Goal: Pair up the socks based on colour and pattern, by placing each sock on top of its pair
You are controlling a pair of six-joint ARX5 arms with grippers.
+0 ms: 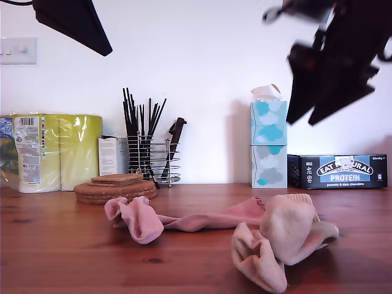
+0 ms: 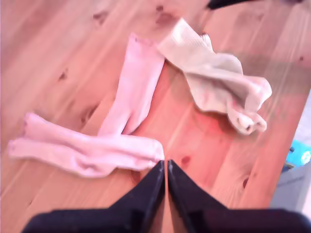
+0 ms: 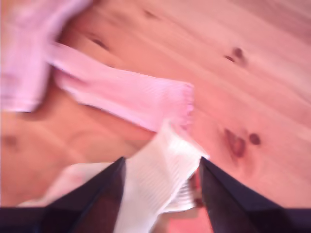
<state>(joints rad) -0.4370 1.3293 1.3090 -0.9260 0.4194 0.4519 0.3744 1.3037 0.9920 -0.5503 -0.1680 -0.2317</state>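
Cream-peach socks (image 1: 285, 239) lie crumpled nearest the lens on the wooden table (image 1: 55, 245), touching the dusty-pink socks (image 1: 190, 220) stretched out behind them — my second gripper (image 3: 161, 162) hangs above a ribbed cuff (image 3: 160, 194), fingers apart; my first gripper (image 2: 164, 164) hangs clear — fingers pressed together on nothing.

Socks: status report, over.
My first gripper shut, empty. My second gripper open over cream sock cuff. Pink socks overlap at one toe end, not fully stacked. Nothing in the way.
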